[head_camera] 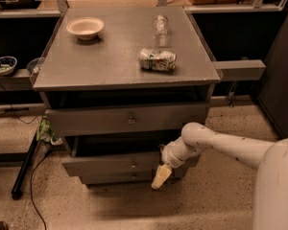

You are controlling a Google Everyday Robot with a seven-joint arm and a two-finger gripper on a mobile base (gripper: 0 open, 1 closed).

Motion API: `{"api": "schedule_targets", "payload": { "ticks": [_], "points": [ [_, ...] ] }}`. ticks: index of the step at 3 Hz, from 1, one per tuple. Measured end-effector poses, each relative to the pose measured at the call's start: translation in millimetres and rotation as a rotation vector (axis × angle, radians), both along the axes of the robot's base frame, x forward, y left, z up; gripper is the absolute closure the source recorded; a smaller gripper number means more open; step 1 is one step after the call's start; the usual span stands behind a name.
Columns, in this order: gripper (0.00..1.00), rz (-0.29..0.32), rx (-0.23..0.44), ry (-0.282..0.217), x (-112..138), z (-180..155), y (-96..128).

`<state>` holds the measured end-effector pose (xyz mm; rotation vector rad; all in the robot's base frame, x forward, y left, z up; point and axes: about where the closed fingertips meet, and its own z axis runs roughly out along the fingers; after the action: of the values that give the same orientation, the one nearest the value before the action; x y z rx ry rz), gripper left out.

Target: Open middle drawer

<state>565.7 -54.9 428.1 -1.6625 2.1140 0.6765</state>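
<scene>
The middle drawer (110,166) is judged partly drawn out, with the gripper (161,175) placed near its front's right edge, grip state untellable; further outward pulling is called for.

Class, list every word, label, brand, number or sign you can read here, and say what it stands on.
No readable text.
Print on the can lying on the cabinet top: green and white, too blurred to read.
No lettering seen on the bottle, the bowl or the middle drawer.
None on the gripper, low before the middle drawer's right part.
</scene>
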Motion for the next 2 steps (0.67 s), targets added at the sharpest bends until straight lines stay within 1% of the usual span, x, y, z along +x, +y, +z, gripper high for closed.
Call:
{"api": "schedule_targets", "payload": {
  "ticks": [1, 2],
  "points": [
    [0.00, 0.011, 0.027, 0.019, -3.3, 2.5, -1.1],
    [0.00, 0.011, 0.027, 0.019, -2.2, 3.9, -1.6]
  ]
}}
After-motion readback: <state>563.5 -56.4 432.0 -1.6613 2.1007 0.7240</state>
